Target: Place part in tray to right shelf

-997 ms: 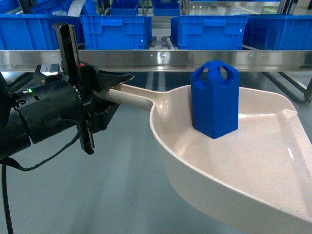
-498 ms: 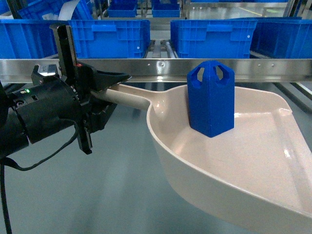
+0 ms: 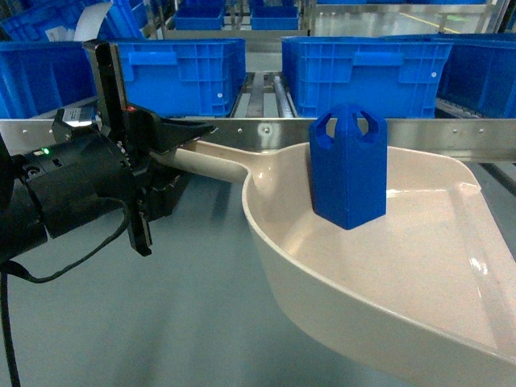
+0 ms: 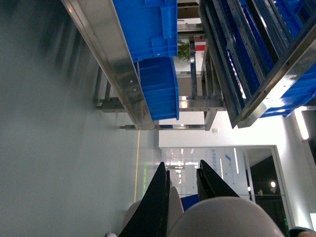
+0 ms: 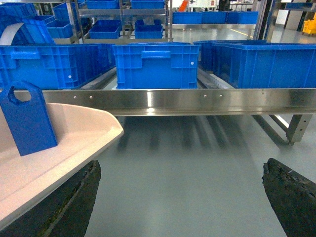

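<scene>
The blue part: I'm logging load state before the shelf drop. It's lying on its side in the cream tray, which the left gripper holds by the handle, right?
Not quite. The blue part is standing upright in the cream tray, tapered top up, as the head view shows. The rest holds: the left gripper is shut on the tray's handle.

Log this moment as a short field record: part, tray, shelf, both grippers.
part: blue block standing upright inside the tray, near its handle end
tray: cream scoop held above the floor, its mouth toward the right
shelf: steel rail behind the tray, blue crates on the rollers
left gripper: jaws closed on the tray handle
right gripper: jaws wide apart, holding nothing, the tray's edge over the left jaw
</scene>
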Available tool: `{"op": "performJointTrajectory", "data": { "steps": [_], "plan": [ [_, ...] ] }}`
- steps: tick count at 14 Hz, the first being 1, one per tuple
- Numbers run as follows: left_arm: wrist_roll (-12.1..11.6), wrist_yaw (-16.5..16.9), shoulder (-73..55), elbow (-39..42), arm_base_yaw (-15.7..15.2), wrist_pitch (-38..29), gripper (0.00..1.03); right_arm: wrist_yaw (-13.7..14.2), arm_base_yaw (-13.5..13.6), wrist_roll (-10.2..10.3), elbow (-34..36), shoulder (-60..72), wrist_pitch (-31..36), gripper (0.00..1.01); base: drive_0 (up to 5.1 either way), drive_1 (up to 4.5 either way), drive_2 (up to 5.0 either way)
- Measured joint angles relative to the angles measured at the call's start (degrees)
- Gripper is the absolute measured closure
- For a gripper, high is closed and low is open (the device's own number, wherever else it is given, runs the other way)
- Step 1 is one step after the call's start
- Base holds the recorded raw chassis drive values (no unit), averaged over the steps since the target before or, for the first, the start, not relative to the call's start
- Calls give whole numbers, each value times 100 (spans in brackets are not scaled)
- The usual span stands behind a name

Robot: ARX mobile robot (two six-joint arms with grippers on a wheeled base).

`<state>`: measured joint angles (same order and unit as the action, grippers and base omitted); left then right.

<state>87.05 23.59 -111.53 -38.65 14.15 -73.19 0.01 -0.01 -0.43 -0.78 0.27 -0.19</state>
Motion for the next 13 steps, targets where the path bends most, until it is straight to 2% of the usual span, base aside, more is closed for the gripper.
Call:
{"op": "performJointTrajectory", "data": {
  "steps": [13],
  "plan": [
    [2, 4, 2, -2, 0, -11, 90, -2, 0, 0, 0, 0, 4, 3, 3, 418, -412]
  ]
}}
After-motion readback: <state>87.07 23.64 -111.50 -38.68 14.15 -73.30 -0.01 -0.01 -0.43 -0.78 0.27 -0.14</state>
